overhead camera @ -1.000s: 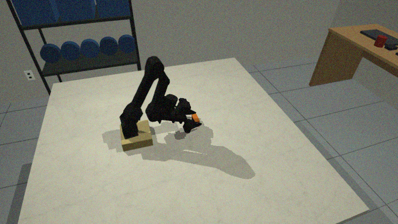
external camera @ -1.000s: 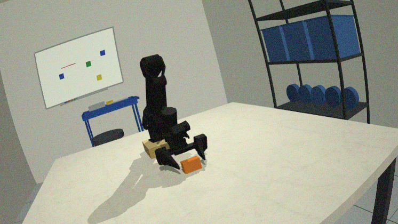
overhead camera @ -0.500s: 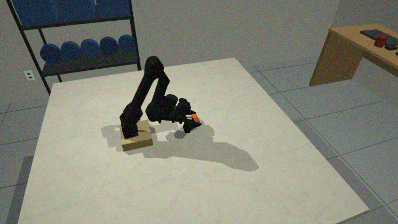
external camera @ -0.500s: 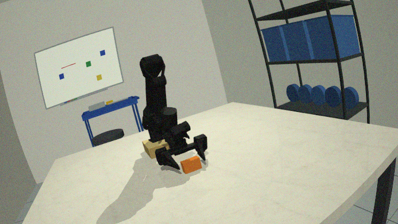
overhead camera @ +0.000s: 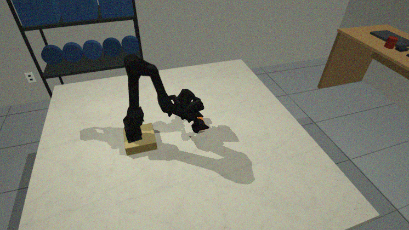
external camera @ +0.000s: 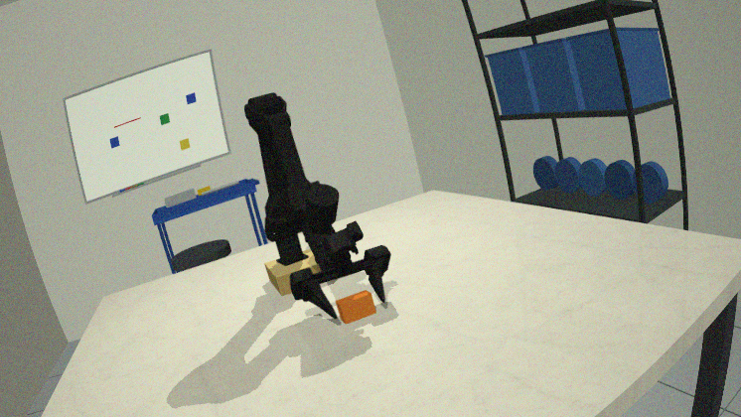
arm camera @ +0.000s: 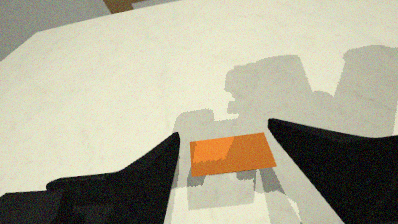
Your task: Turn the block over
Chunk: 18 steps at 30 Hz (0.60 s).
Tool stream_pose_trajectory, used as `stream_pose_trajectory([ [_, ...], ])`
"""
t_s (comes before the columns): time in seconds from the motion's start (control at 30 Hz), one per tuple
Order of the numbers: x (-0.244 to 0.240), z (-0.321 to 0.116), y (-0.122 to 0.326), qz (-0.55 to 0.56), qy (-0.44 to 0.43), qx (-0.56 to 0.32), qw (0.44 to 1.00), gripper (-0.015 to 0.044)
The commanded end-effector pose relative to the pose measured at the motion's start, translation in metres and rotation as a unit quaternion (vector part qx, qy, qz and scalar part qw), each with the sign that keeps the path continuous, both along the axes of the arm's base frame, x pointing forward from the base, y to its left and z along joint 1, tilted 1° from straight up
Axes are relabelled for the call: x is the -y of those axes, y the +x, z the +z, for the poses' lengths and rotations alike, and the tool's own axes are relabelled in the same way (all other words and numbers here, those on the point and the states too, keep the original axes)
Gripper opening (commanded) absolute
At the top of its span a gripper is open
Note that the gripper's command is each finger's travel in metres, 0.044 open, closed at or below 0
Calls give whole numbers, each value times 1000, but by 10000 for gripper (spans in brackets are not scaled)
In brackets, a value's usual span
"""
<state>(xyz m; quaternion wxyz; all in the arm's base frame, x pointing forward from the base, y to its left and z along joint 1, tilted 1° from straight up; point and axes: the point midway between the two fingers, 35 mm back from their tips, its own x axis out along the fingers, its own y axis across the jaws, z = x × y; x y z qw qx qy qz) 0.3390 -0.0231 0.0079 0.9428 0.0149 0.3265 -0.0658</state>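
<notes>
Release step: jaws wide open, empty, straddled the orange block (arm camera: 232, 154) on the bench (external camera: 518, 290), no mark showing; retreat seemed next.

Matt orange block (arm camera: 232, 154), matt black claw (external camera: 357, 307), faintly mottled table (external camera: 518, 290)

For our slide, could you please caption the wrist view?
Open tool straddling the orange block, which rests on the white table.

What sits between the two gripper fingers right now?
The orange block lies flat on the table between the open gripper's fingers, touching neither; the wrist view shows gaps on both sides.
</notes>
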Motion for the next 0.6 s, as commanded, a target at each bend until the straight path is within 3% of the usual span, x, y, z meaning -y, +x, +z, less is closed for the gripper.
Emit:
stream_pose_trajectory([
  [0.0, -3, 56, -22, -2, 27, -92, 995, 440],
  [0.57, -3, 68, -31, -4, 35, -148, 988, 440],
])
